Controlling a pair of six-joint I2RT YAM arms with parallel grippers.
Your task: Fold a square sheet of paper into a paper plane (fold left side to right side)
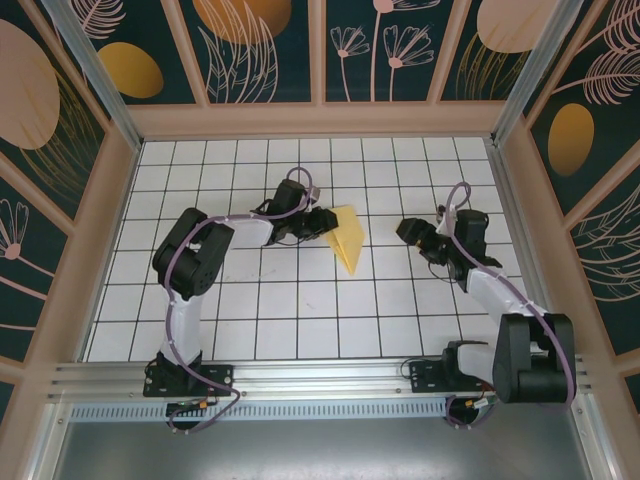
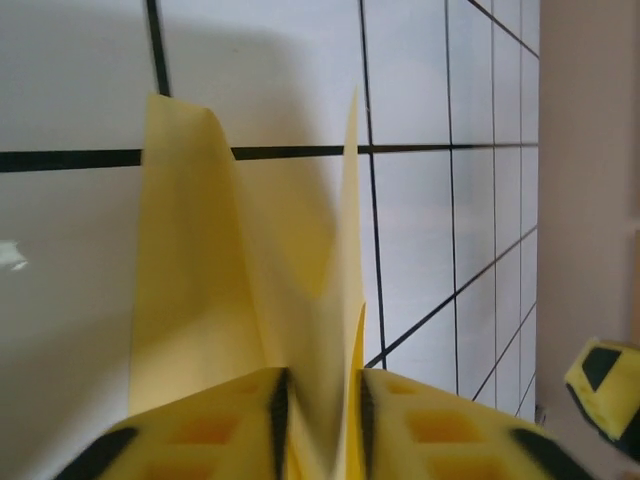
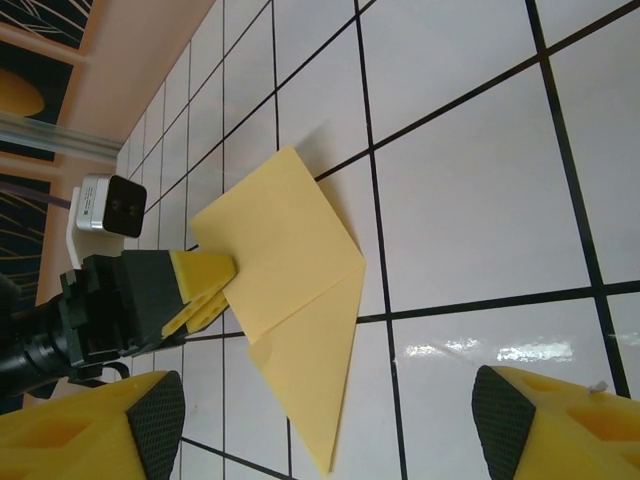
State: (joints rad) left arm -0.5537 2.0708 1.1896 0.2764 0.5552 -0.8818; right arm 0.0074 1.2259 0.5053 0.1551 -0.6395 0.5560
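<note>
The yellow sheet of paper (image 1: 348,238), folded into a pointed shape, lies mid-table with its tip toward the near edge. In the right wrist view a folded flap of the paper (image 3: 290,240) rests on top of the layer below. My left gripper (image 1: 322,222) reaches in from the left and is closing on the paper's left edge. In the left wrist view, the paper (image 2: 240,280) rises between the yellow fingers of the left gripper (image 2: 320,425). The left gripper (image 3: 200,285) does not yet pinch the flap's corner. My right gripper (image 1: 408,232) hovers open to the right of the paper; between the fingertips of the right gripper (image 3: 325,430) lies nothing.
The white gridded table (image 1: 300,310) is bounded by wooden walls (image 1: 520,200) on the left, right and far sides. A metal rail (image 1: 320,375) runs along the near edge by both arm bases.
</note>
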